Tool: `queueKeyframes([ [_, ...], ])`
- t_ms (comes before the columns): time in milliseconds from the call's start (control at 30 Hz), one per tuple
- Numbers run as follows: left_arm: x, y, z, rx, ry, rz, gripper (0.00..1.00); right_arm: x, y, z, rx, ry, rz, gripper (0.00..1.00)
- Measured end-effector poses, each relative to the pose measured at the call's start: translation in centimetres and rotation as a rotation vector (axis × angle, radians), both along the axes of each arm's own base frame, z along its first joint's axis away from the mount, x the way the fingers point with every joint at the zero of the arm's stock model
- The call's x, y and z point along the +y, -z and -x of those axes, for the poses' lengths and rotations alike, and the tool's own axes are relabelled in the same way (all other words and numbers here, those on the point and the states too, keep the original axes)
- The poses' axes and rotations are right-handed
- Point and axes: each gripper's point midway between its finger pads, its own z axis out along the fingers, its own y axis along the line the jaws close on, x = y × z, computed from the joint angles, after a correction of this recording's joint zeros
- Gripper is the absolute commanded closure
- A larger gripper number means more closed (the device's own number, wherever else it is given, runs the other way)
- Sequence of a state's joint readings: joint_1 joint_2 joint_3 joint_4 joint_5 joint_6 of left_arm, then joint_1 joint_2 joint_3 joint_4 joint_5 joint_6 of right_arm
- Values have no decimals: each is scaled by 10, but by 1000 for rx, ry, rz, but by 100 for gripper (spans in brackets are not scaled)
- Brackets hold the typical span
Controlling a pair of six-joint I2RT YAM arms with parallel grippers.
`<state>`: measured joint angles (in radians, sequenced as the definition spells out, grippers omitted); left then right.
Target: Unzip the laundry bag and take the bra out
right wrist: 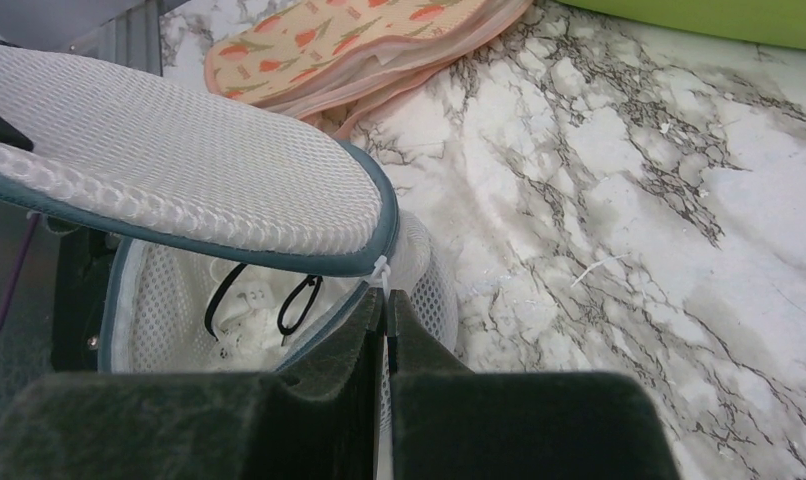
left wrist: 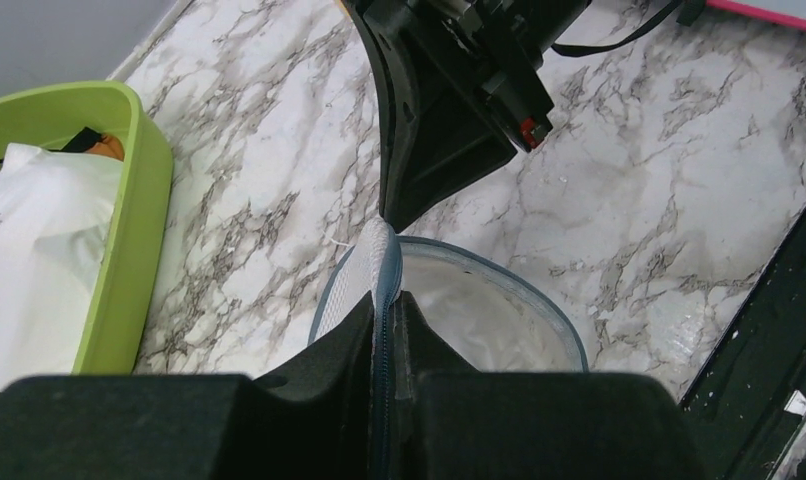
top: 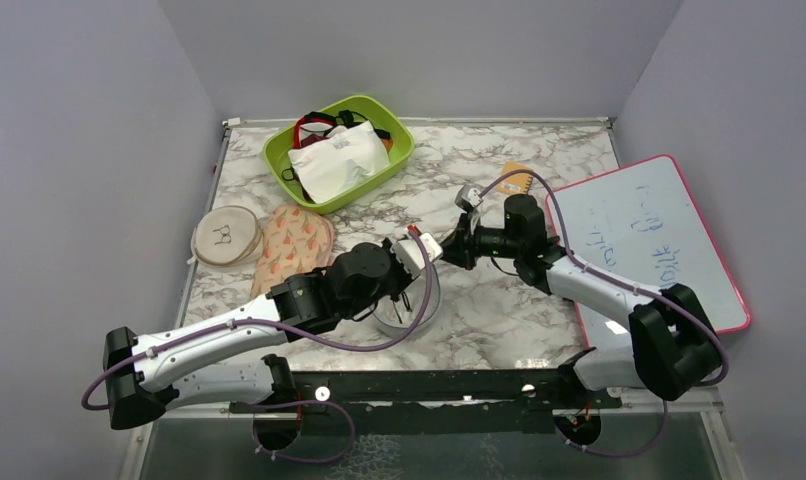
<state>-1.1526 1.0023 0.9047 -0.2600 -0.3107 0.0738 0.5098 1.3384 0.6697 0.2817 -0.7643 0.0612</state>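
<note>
The laundry bag (top: 404, 322) sits under my left arm at the table's middle front. Its white mesh lid (right wrist: 179, 160) with the grey-blue zip band is lifted, so the bag is open. A white bra (right wrist: 247, 335) with black strap loops lies inside. My left gripper (left wrist: 387, 295) is shut on the bag's zip band at the rim (left wrist: 384, 260). It also shows in the top view (top: 424, 248). My right gripper (right wrist: 384, 295) is shut on the white zip pull tie (right wrist: 382, 270) at the lid's edge. It faces the left gripper in the top view (top: 449, 245).
A green tub (top: 397, 150) at the back holds a white rectangular pouch (top: 337, 160). A beige disc (top: 226, 235) and a tulip-print pouch (top: 294, 240) lie at the left. A pink-edged whiteboard (top: 644, 235) lies at the right.
</note>
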Motion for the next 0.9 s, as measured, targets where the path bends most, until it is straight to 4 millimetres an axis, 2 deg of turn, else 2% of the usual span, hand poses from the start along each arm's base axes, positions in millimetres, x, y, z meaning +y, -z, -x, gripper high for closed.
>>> queueKeyframes([
  [267,-6,-11,-3,-21,0,49,100,5,7,-4,15,-16,4,99],
  [500,-2,-14,-5,-22,-28,65,100,5,-3,-5,-2,-8,-16,99],
  [700,20,2,-7,-6,-113,25,64,3,-3,-4,-17,-10,-3,99],
  [800,28,12,-8,9,-144,-9,52,2,0,-3,-13,-12,7,99],
  [900,33,19,-8,20,-163,-38,47,1,1,-2,-9,-15,14,99],
])
